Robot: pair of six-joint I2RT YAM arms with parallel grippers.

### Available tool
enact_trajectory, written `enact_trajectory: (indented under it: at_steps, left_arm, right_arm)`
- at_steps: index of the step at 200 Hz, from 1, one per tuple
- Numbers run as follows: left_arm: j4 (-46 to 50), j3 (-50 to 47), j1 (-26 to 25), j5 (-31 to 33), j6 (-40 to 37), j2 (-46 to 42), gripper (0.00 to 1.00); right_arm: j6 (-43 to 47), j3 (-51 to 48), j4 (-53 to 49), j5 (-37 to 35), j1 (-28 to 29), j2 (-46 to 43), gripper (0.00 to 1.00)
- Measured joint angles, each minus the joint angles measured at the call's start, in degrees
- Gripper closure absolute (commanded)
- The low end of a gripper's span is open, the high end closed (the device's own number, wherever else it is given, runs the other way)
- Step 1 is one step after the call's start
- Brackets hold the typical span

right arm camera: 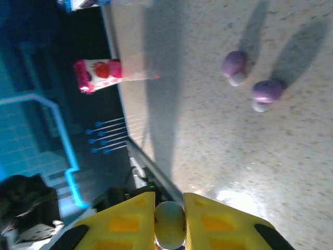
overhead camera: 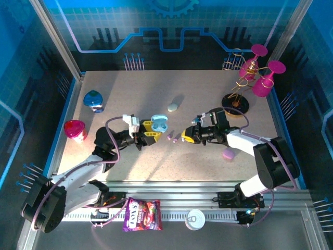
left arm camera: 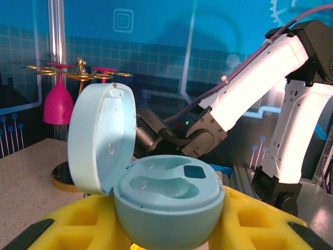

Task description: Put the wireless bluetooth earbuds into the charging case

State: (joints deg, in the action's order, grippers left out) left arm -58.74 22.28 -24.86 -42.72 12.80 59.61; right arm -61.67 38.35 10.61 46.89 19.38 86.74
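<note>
Holding the open light-blue charging case clamped in the left gripper with both sockets empty, the robot pinches a pale earbud in the right gripper near that case, while two purple earbuds lie between them on the speckled tabletop, blue-lit panels behind.

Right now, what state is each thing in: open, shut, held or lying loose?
blue charging case: lid open, sockets empty, held by left gripper.
left gripper: shut on the case.
right gripper: shut on a pale earbud.
purple earbuds: loose on the table.
purple case: closed, on the table.
</note>
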Motion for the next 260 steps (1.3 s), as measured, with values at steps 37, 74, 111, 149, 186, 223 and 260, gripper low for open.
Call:
enact_trajectory:
  at_steps: [37, 74, 111, 149, 186, 223, 260]
  left_arm:
    - [1.5, 0.0, 0.0, 0.5, -0.3, -1.9, 0.67]
    - [2.0, 0.0, 0.0, 0.5, -0.7, -2.0, 0.67]
    - [2.1, 0.0, 0.0, 0.5, -0.7, -1.9, 0.67]
    - [2.1, 0.0, 0.0, 0.5, -0.7, -1.6, 0.67]
    - [2.1, 0.0, 0.0, 0.5, -0.7, -1.4, 0.67]
    - [1.7, 0.0, 0.0, 1.0, -1.3, 0.2, 0.67]
    - [-3.5, -1.7, 0.0, 4.0, -1.4, 5.3, 0.67]
  right_arm:
    - [-9.8, -3.1, 15.5, 3.7, 0.0, 3.2, 0.85]
    - [-16.5, -4.9, 24.5, 3.0, -0.1, 3.7, 0.86]
    - [-26.8, -6.6, 35.8, 3.0, 0.0, 6.5, 0.87]
    - [-36.4, -8.9, 47.4, 2.8, 0.1, 12.1, 0.88]
    - [-40.9, -9.5, 54.3, 2.4, 0.4, 14.4, 0.89]
    - [-40.5, -9.5, 55.3, 1.4, 0.8, 13.0, 0.89]
    - [-35.5, -8.7, 47.4, -0.4, 0.9, 2.5, 0.9]
